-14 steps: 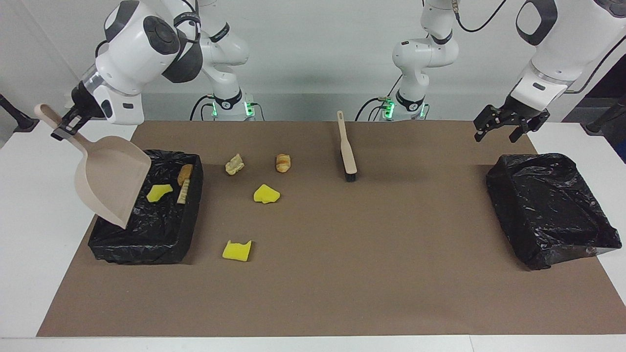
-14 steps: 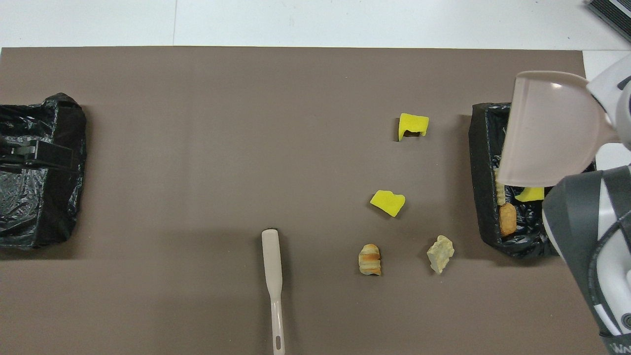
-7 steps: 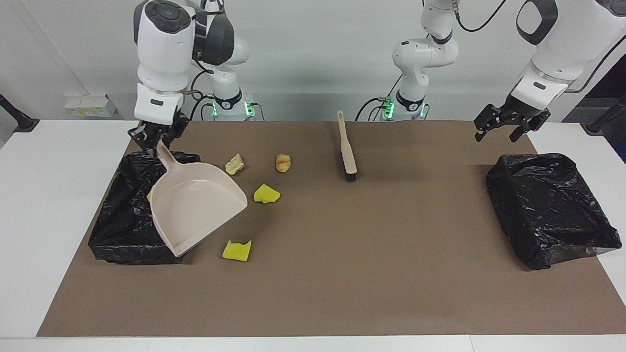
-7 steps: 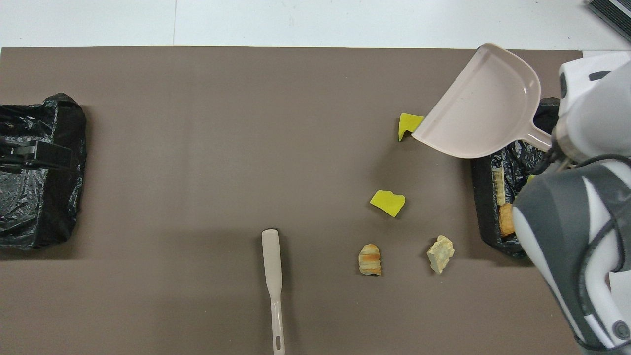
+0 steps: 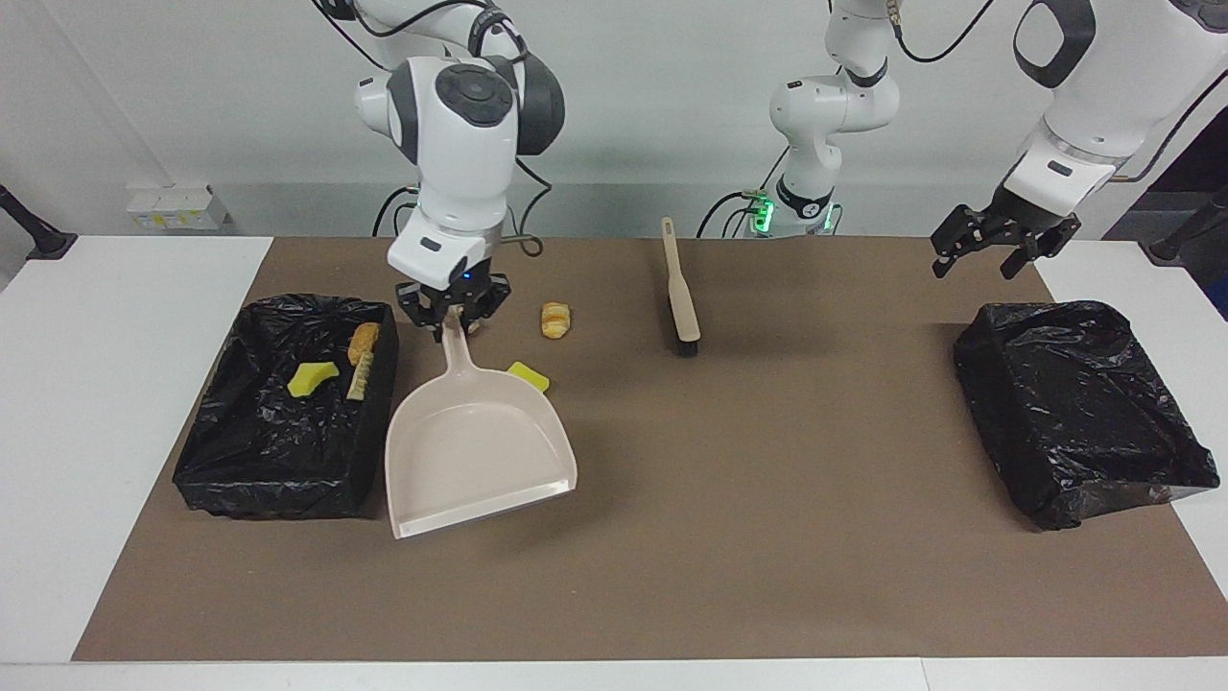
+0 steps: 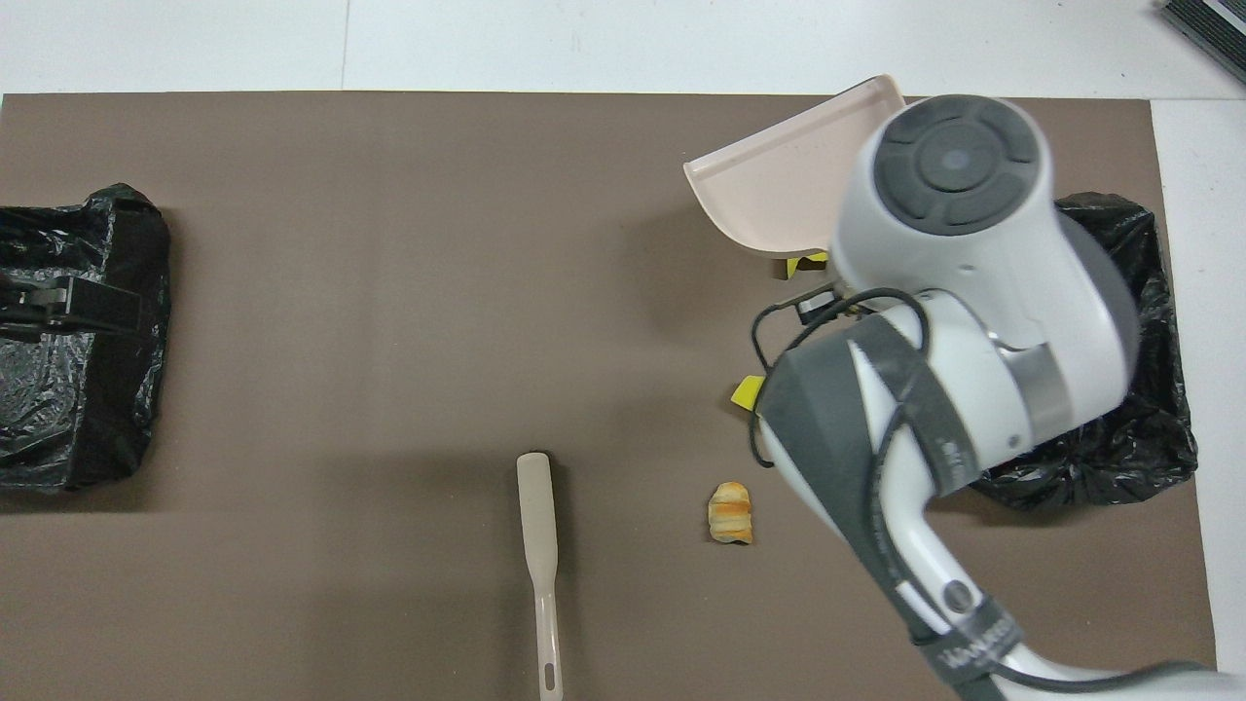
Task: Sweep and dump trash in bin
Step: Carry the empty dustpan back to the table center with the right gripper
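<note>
The facing view shows the right gripper (image 5: 452, 318) clenched on the beige dustpan's (image 5: 477, 444) handle. The overhead view hides this under the arm. Three trash scraps (image 5: 336, 369), yellow sponge and golden bread, lie in the black-lined bin (image 5: 273, 475). A bread chunk (image 5: 554, 320) sits nearer the robots. The left gripper (image 5: 1001, 248) waits, fingers spread.

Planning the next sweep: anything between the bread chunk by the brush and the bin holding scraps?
Yes: the right gripper, holding the dustpan by its handle, stands between the bread chunk and the bin, dustpan beside the bin. The left gripper waits open by the other bin.
</note>
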{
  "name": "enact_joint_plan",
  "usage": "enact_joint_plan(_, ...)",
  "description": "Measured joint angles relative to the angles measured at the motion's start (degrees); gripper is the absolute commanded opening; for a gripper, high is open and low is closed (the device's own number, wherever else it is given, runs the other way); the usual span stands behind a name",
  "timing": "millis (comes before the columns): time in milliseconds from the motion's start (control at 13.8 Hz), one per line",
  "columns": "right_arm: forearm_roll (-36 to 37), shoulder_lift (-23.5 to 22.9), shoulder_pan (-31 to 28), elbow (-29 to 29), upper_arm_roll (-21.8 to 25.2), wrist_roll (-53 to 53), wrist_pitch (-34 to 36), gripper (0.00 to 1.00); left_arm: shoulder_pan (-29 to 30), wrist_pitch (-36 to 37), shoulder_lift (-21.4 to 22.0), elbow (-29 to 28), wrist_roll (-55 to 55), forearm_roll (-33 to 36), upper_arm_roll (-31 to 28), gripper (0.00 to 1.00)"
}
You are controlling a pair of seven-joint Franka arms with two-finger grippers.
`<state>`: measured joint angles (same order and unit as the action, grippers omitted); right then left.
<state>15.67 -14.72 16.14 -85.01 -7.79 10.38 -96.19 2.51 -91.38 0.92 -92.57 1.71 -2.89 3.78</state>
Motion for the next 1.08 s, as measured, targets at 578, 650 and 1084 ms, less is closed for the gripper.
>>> enact_joint_plan(578, -7.8, -14.3, 10.0, 13.4, 0.2, 23.1, -3.3, 0.0, 0.0, 0.0, 0.0, -0.1, 0.0, 0.0, 0.0, 1.0)
enact_joint_plan(650, -7.8, -16.1, 11.6, 14.3, 0.3, 25.3, -3.9, 0.0, 0.0, 0.0, 0.0, -0.2, 0.0, 0.0, 0.0, 1.0)
enact_joint_plan(1084, -8.8, -22.7, 18.4, 16.1, 0.3, 32.4, -11.1, 0.0, 0.0, 0.0, 0.0, -0.2, 0.0, 0.0, 0.0, 1.0)
